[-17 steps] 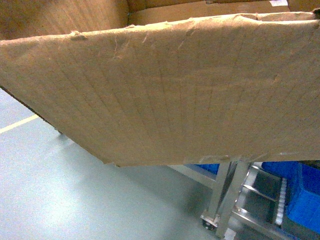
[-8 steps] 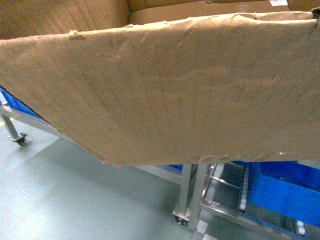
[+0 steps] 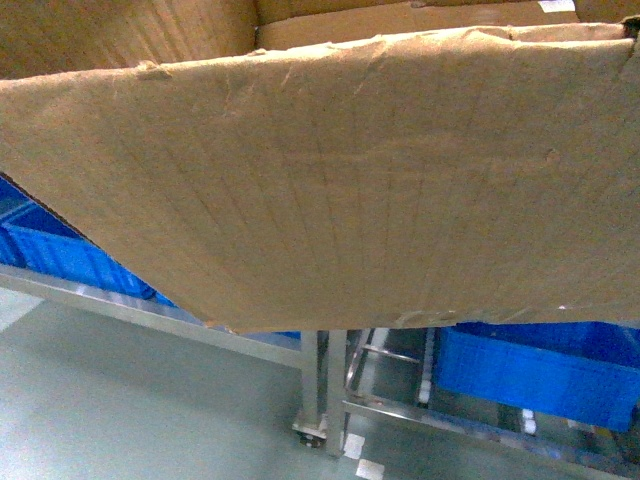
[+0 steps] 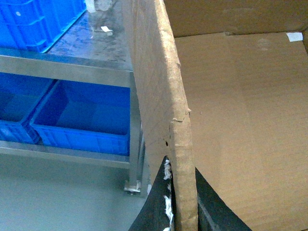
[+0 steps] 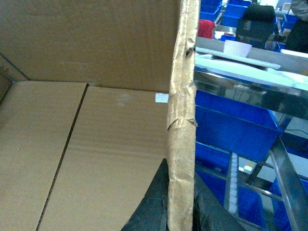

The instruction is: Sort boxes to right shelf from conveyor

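- One large cardboard box (image 3: 340,180) filling most of head view, open top up, near wall tilted, ragged top edge
- Held off the floor (image 3: 120,400) between both arms, each clamped on an opposite side wall
- Left gripper (image 4: 180,211) pinched on torn top edge of box wall, black fingers (image 4: 156,202) either side of the cardboard, one outside, one inside
- Right gripper (image 5: 180,211) same, dark fingers (image 5: 154,202) straddling the wall edge, closed on it
- Small white sticker (image 5: 162,98) on inner wall of box, seen in both wrist views
- Steel shelf rack (image 3: 330,390) below and behind box, shiny rails, post on a caster at the floor
- White rollers (image 5: 233,185) on rack track in right wrist view
- Blue crates (image 3: 540,370) sitting on rack levels, left and right of the post
- More blue crates (image 4: 82,115) on rack tiers beside box in left wrist view
- Box above rack, not resting on it as far as visible
- Conveyor out of view
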`<state>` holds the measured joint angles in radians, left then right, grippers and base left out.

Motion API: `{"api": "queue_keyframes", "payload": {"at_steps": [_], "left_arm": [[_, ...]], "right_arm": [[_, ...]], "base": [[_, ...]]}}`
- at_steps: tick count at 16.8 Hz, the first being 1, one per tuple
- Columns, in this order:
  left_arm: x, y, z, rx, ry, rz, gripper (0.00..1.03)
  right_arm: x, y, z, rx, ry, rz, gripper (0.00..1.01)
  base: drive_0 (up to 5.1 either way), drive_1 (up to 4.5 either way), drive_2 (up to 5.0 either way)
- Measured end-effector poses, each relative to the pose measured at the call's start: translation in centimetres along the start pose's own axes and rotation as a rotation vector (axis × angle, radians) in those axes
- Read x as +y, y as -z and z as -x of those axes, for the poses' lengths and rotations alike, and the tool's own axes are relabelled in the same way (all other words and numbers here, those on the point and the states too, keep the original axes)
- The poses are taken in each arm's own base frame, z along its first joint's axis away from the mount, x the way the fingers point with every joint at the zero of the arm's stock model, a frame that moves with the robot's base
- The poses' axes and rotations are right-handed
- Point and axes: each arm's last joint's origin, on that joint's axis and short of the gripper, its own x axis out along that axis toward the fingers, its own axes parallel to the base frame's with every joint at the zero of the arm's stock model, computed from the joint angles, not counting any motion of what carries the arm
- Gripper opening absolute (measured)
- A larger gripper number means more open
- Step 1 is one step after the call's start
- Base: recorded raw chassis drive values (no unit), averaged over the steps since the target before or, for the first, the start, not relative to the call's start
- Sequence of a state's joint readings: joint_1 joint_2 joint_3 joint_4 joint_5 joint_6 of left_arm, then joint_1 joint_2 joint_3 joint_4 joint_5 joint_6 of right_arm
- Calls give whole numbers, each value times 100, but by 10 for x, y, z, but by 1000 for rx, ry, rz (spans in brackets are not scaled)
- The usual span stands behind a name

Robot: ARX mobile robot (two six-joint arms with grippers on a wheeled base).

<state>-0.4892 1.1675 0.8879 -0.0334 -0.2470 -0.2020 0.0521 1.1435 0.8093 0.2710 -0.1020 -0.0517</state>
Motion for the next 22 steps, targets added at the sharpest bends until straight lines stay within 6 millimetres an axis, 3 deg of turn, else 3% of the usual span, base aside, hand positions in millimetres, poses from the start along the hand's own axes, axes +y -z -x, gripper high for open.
{"api": "queue_keyframes", "payload": {"at_steps": [22], "left_arm": [[0,0,0,1,1,0,2]], "right_arm": [[0,0,0,0,0,0,4]], "base": [[-113,-113,-113]]}}
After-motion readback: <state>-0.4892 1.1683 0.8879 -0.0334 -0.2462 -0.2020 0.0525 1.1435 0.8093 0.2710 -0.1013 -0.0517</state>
